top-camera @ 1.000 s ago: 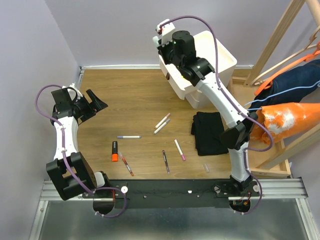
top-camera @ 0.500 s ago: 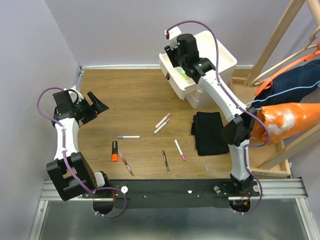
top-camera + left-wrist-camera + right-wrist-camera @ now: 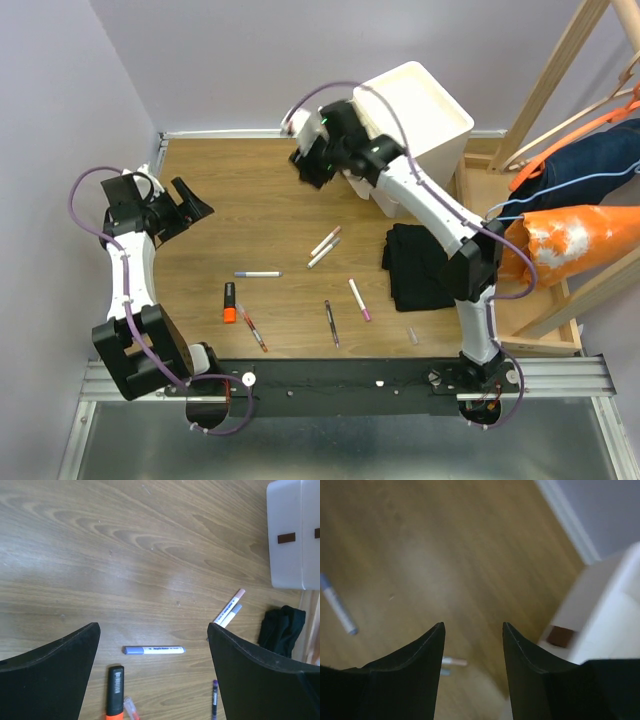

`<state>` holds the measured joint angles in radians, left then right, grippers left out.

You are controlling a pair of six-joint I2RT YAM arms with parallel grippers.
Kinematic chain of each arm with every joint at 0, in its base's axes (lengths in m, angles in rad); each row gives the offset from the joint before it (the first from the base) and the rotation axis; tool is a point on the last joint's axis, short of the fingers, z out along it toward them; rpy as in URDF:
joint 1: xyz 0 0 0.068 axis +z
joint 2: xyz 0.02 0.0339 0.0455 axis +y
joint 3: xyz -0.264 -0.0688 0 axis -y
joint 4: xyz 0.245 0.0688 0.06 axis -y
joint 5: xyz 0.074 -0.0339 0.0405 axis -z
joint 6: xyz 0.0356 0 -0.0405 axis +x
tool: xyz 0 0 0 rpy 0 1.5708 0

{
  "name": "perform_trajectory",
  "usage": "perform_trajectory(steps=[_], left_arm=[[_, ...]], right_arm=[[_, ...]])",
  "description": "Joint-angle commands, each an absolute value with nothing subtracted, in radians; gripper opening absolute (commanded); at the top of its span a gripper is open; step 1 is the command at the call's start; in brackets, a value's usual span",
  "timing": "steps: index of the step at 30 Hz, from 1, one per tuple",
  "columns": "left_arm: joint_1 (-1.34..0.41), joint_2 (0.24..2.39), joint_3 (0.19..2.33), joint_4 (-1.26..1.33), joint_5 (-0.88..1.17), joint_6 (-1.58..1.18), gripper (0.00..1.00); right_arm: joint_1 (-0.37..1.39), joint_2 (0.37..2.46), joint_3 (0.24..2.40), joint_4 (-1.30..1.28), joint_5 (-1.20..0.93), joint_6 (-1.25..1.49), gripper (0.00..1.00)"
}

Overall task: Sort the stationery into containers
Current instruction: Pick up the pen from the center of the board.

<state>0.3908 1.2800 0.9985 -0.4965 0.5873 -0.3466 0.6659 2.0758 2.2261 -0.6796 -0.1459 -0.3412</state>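
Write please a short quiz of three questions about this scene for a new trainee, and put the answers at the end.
1. Fill the gap: the black cloth lies on the robot's ____ side of the table.
2. True or false: the right gripper, beside the white cabinet, holds a pen.
3. Which thing lies nearest to the orange highlighter? A. the black cloth B. the reddish pen C. the white cabinet

Key: 1 right; 2 false, its jaws are open with nothing between them; 3 B.
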Motion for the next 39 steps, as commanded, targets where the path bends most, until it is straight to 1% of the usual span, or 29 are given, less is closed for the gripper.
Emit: perform_trajectory(steps=[1, 3, 7, 9, 14, 26, 27, 32, 33, 35, 36, 38, 39], left_arm=[[0.411, 1.302, 1.103, -0.540, 0.514, -0.264, 0.98], [0.416, 1.316, 1.132, -0.548, 0.512, -0.262, 0.98], [0.420, 1.315, 1.152, -0.552, 0.514, -0.262, 0.98], [0.423, 1.304, 1.155, -0.563, 0.511, -0.259, 0.98], [0.431, 1.260, 1.135, -0.575, 0.509, -0.256, 0.98], [0.446, 1.175, 1.063, -0.584, 0.509, -0.252, 0.98], [0.446, 1.169, 1.060, -0.583, 0.509, -0.252, 0.98], [0.449, 1.152, 1.042, -0.588, 0.514, -0.255, 0.98], [0.449, 1.151, 1.040, -0.588, 0.515, -0.253, 0.98], [0.449, 1.149, 1.039, -0.589, 0.518, -0.256, 0.98], [0.449, 1.149, 1.039, -0.588, 0.522, -0.258, 0.98], [0.449, 1.152, 1.042, -0.588, 0.525, -0.258, 0.98], [0.449, 1.154, 1.052, -0.588, 0.526, -0.259, 0.98]], right_arm=[[0.846, 2.072, 2.063, -0.902, -0.416, -0.575, 0.58], [0.879, 2.075, 1.990, -0.862, -0.411, -0.600, 0.58], [0.948, 2.118, 1.944, -0.743, -0.341, -0.592, 0.58], [0.971, 2.173, 1.950, -0.695, -0.280, -0.559, 0.55], [1.014, 2.287, 2.043, -0.684, -0.255, -0.494, 0.51], [1.061, 2.390, 2.051, -0.615, -0.235, -0.448, 0.51], [1.065, 2.404, 2.051, -0.615, -0.227, -0.448, 0.50], [1.068, 2.459, 2.092, -0.656, -0.233, -0.434, 0.38], [1.068, 2.464, 2.092, -0.661, -0.241, -0.433, 0.30], [1.068, 2.456, 2.095, -0.678, -0.255, -0.428, 0.21], [1.068, 2.450, 2.097, -0.686, -0.259, -0.428, 0.12], [1.068, 2.412, 2.097, -0.704, -0.268, -0.428, 0.05], [1.066, 2.357, 2.132, -0.745, -0.258, -0.426, 0.01]])
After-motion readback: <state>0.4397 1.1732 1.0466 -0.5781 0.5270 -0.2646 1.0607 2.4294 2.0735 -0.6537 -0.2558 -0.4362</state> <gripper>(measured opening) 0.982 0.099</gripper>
